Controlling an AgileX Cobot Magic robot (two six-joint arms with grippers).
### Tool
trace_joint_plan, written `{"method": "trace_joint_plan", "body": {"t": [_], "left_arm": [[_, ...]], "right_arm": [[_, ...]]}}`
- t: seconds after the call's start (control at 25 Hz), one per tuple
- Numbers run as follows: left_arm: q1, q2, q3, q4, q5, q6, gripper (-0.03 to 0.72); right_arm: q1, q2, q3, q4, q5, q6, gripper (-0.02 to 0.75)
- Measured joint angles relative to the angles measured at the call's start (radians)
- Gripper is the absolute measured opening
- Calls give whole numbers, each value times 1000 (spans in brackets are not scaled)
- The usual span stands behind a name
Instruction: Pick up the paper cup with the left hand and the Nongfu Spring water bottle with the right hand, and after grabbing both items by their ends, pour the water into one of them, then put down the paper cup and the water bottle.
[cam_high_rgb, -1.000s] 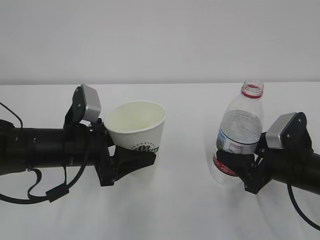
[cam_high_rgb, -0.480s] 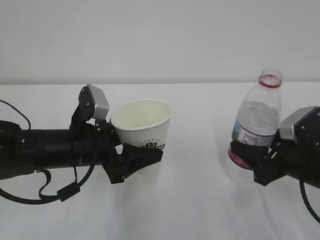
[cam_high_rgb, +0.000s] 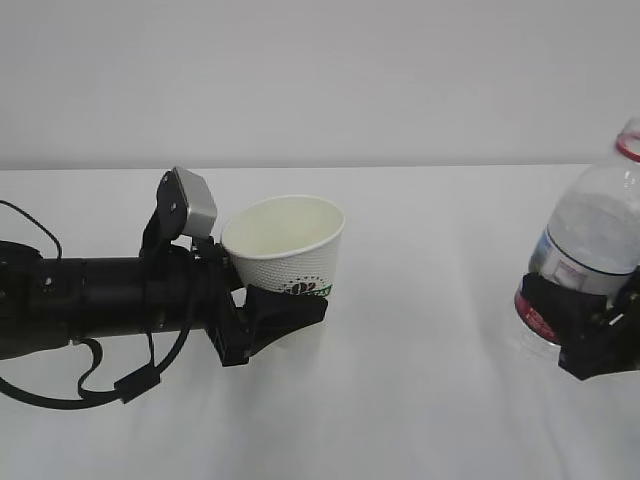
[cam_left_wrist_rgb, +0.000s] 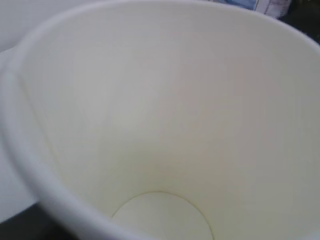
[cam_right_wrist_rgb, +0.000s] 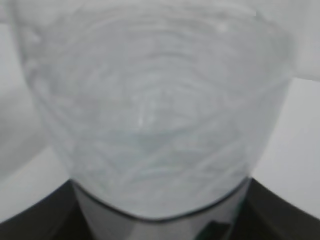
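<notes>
two arms come in low over the white table (cam_high_rgb: 420, 400), well apart. from the side, the left hand (cam_high_rgb: 285, 310) grips the paper cup (cam_high_rgb: 287, 250) low on its wall, jaws spread wide around it, cup tilted a little. its wrist camera shows mostly the cup's bare, dry inside (cam_left_wrist_rgb: 165, 130). at the right edge the right gripper (cam_high_rgb: 585, 335) clamps the nongfu spring water bottle (cam_high_rgb: 590, 255) at the label, top cut off. its wrist camera shows blurred clear plastic (cam_right_wrist_rgb: 150, 110).
</notes>
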Motion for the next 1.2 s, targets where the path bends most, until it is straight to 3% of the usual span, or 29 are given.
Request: {"method": "trace_joint_plan", "body": {"t": [0.36, 0.84, 1.2], "left_arm": [[-62, 0, 0, -11, 2, 0, 528], [-223, 64, 0, -168, -49, 22, 528], [-232, 78, -57, -186, -57, 76, 528]], "right_arm": [[0, -141, 69, 58, 26, 0, 473], [0, -391, 76, 169, 319, 0, 472], [0, -446, 78, 201, 391, -38, 472]]}}
